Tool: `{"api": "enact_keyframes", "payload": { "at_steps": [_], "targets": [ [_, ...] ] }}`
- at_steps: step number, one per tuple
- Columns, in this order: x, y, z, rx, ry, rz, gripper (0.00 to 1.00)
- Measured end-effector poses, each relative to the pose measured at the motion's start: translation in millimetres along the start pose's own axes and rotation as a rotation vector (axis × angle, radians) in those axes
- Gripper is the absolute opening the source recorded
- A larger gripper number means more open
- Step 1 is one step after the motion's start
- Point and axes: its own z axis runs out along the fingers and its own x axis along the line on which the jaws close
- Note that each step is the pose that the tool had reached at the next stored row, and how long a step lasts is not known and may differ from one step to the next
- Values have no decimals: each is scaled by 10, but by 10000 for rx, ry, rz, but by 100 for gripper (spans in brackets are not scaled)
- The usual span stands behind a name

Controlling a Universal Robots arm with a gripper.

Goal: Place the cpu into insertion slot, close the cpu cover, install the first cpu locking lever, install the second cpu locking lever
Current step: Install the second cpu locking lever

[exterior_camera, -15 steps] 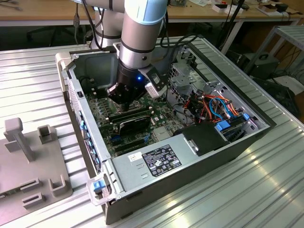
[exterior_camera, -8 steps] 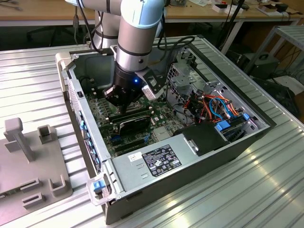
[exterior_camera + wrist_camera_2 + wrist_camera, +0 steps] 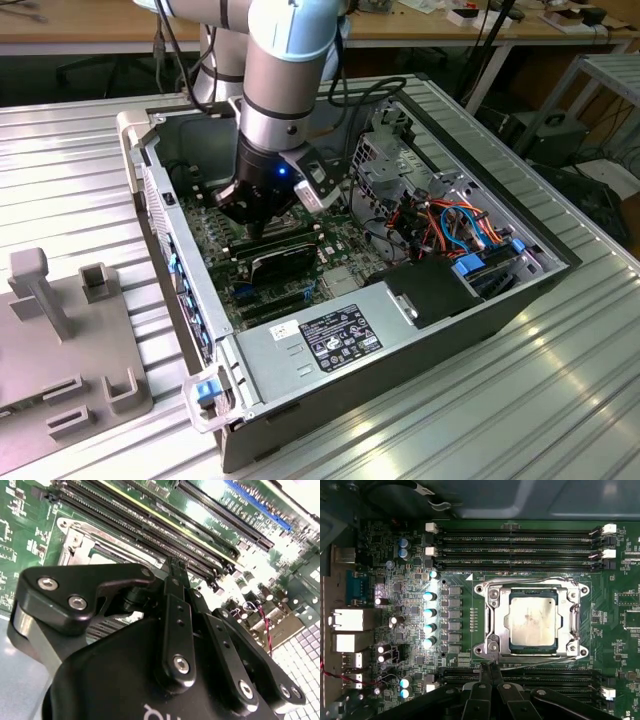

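Note:
The cpu [image 3: 532, 621], a dull silver square, lies flat in the insertion slot [image 3: 584, 630]. The cpu cover [image 3: 496, 625] is down around it, the chip showing through its window. Thin wire levers run along the socket's far side [image 3: 535, 582] and its near side [image 3: 540, 665]. In the first wrist view my gripper [image 3: 489, 669] is shut, its tips right by the end of the near wire lever, just off the socket's edge. In the second wrist view the gripper [image 3: 175, 566] hangs low over the board beside the socket [image 3: 75, 542]. In the exterior view the gripper [image 3: 250, 215] is down inside the open computer case.
Long black memory slots [image 3: 520, 540] run on the socket's far side, and more [image 3: 555, 677] by the fingers. Upright capacitors [image 3: 427, 612] and rear ports [image 3: 350, 620] stand beside it. The case holds a power supply [image 3: 340, 335] and cables [image 3: 460, 225]. A grey fixture [image 3: 60, 330] sits outside.

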Motion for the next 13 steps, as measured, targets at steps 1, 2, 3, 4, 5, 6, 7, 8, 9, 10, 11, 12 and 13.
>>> {"api": "enact_keyframes", "payload": {
  "at_steps": [1,2,3,4,5,6,7,8,9,10,11,12,13],
  "targets": [
    [9,0,1,1,-12,-1,11],
    [13,1,1,1,-14,-1,11],
    [13,1,1,1,-14,-2,11],
    [13,2,1,1,-15,-3,11],
    [14,4,2,0,-15,-1,11],
    [14,7,4,0,-15,-1,11],
    [14,9,6,0,-15,-1,11],
    [14,12,9,1,-14,-1,11],
    [14,15,15,1,-14,-1,11],
    [15,16,21,1,-14,-1,11],
    [15,16,26,2,-14,-1,11],
    [15,18,37,0,-15,-1,11],
    [15,19,44,1,-14,-1,11]
  ]
}}
